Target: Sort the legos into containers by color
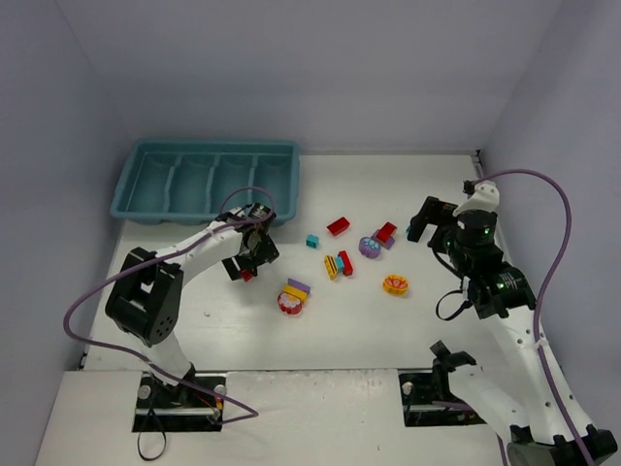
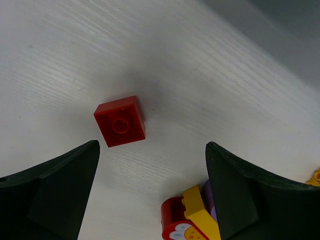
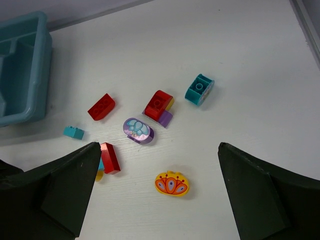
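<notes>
My left gripper (image 1: 250, 254) is open and empty, low over the table. A small red brick (image 2: 120, 121) lies just ahead of its open jaws, and a red, yellow and purple stack (image 2: 190, 220) sits by its right finger. My right gripper (image 1: 434, 227) is open and empty, held above the table. Below it in the right wrist view lie a yellow flower piece (image 3: 171, 183), a purple round piece (image 3: 137, 130), a red-on-purple stack (image 3: 159, 106), a teal piece (image 3: 199, 89), a red brick (image 3: 101, 106) and a tiny teal brick (image 3: 74, 132). The teal tray (image 1: 209, 180) stands at the far left.
A red, yellow and teal stack (image 1: 338, 264) lies mid-table. Grey walls close in the table on the left, back and right. The left arm's purple cable loops above the tray's near rim.
</notes>
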Controlling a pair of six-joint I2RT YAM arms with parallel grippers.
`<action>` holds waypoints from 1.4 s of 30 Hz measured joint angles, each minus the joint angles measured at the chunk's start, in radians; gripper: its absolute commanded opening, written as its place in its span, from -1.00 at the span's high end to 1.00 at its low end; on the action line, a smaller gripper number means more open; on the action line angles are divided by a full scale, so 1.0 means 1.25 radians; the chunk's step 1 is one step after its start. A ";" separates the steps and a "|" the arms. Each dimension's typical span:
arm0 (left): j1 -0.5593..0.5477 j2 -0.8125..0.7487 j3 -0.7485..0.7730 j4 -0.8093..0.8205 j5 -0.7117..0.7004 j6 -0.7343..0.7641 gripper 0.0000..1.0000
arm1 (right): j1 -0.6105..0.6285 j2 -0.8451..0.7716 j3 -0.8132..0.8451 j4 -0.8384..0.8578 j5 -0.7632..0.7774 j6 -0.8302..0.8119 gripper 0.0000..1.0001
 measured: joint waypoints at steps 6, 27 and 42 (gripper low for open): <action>0.000 0.014 -0.017 0.030 -0.014 -0.023 -0.24 | 0.000 -0.031 -0.013 -0.005 -0.010 -0.002 -1.00; 0.002 -0.003 -0.130 0.138 -0.073 0.007 -0.27 | 0.000 -0.067 -0.029 -0.022 -0.063 -0.021 -1.00; 0.032 0.051 -0.052 0.142 -0.071 -0.027 0.24 | 0.000 -0.076 -0.042 -0.023 -0.085 -0.025 -1.00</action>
